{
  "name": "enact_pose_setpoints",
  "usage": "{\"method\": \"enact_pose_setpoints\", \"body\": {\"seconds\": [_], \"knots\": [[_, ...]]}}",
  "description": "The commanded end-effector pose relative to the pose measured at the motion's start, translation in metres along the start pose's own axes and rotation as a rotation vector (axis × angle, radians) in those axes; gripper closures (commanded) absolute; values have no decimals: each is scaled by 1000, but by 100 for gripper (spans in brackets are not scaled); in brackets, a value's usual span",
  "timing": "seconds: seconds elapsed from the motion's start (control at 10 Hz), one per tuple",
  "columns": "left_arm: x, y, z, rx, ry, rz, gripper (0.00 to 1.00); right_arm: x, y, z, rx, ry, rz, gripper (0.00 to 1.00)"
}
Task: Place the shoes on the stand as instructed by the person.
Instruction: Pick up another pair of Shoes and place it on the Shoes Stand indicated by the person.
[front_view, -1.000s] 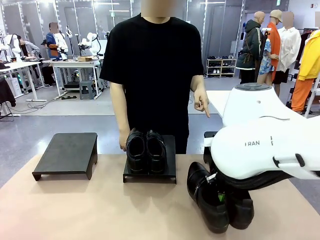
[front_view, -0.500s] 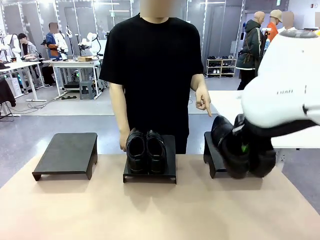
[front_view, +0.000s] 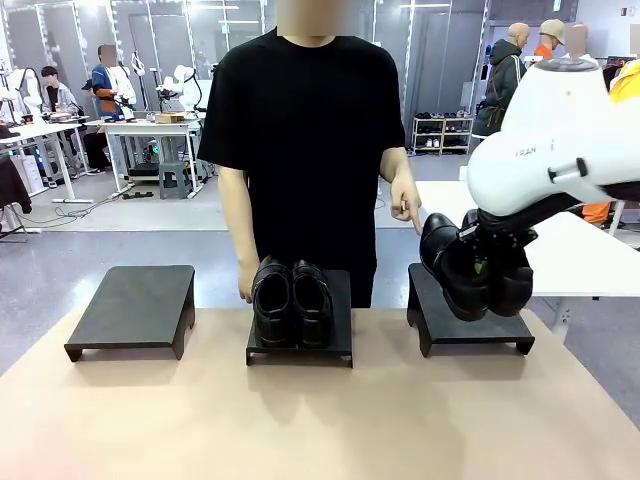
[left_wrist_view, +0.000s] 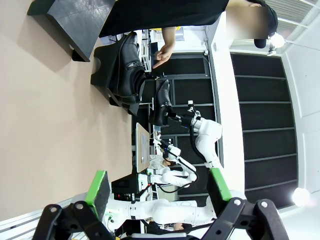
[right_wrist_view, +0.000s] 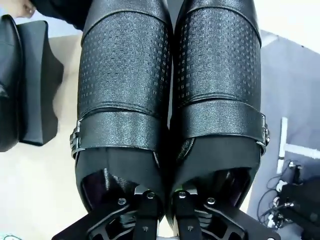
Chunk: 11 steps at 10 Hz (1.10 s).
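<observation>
- Shoes: 1 pair (front_view: 478, 272) hangs at right of the frame, above the right stand (front_view: 470, 322), toes toward the person; the other pair (front_view: 291, 302) sits on the middle stand (front_view: 300, 345).
- Right gripper (right_wrist_view: 162, 197) is clamped on the hanging pair's inner heel walls.
- Left gripper (left_wrist_view: 157, 187) is spread wide, holding nothing.
- Person's hand (front_view: 405, 205) points down at the right stand.
- Left stand (front_view: 135, 310) is bare.

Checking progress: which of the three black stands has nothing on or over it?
The left stand. The middle stand carries a pair of shoes, and the right gripper holds the other pair above the right stand.
</observation>
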<state>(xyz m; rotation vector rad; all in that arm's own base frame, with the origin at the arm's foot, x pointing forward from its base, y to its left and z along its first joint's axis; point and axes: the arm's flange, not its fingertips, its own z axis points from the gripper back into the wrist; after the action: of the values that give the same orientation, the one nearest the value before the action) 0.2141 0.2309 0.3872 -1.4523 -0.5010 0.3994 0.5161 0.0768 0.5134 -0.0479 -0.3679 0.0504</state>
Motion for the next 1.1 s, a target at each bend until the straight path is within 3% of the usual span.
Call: {"method": "enact_pose_setpoints", "body": {"seconds": [0.0, 0.3, 0.5, 1.0], "knots": [[0, -2, 1, -15, 1, -1, 0, 21, 3, -4, -19, -30, 29, 93], [0, -2, 1, -15, 1, -1, 0, 32, 1, -29, 13, -18, 51, 93], [0, -2, 1, -15, 1, -1, 0, 40, -1, -43, 40, -4, -28, 93], [0, -2, 1, -15, 1, -1, 0, 27, 1, -48, 15, 33, 14, 93]]}}
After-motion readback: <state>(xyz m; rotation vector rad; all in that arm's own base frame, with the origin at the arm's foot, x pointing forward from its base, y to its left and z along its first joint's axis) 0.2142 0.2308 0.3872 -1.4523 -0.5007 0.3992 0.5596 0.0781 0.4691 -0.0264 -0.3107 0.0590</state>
